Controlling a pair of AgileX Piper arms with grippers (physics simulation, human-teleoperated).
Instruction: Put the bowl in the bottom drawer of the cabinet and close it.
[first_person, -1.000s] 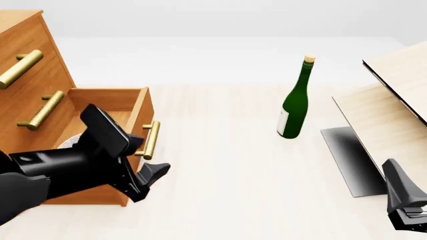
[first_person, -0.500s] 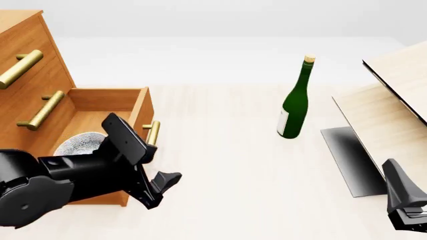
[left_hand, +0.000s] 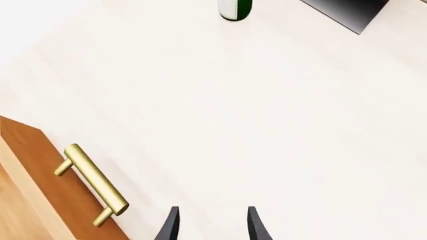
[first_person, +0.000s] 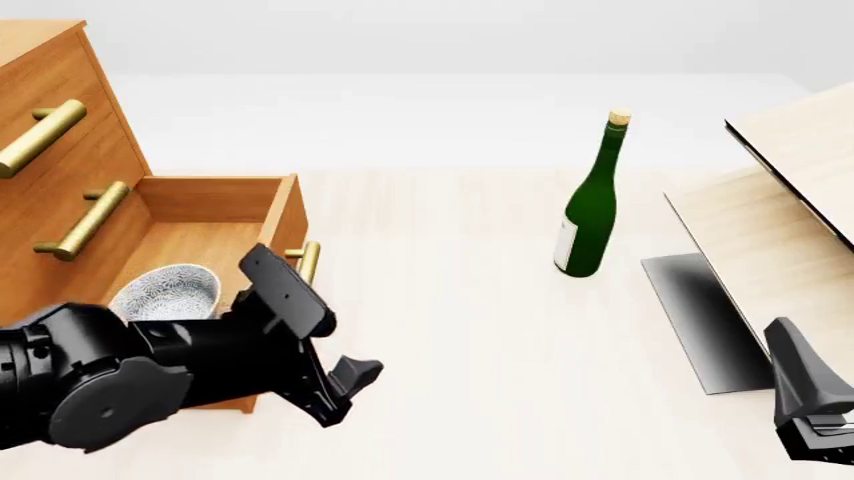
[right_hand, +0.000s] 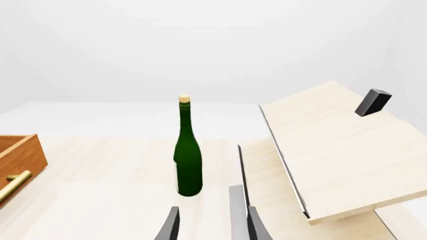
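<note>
The bowl (first_person: 167, 291) has been uncovered in the open bottom drawer (first_person: 220, 215) as the left gripper (first_person: 344, 385) – fingers apart, empty – was withdrawn rightward, so closing remains.

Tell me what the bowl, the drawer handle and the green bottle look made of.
The bowl: looks like glazed ceramic, white with fine grey-blue speckling. The drawer handle: apparently brass or brass-coloured metal, a smooth golden bar with a soft sheen. The green bottle: probably glass, dark glossy green with highlights, and a tan stopper that looks like cork. These are renders, so materials are only suggested.
</note>
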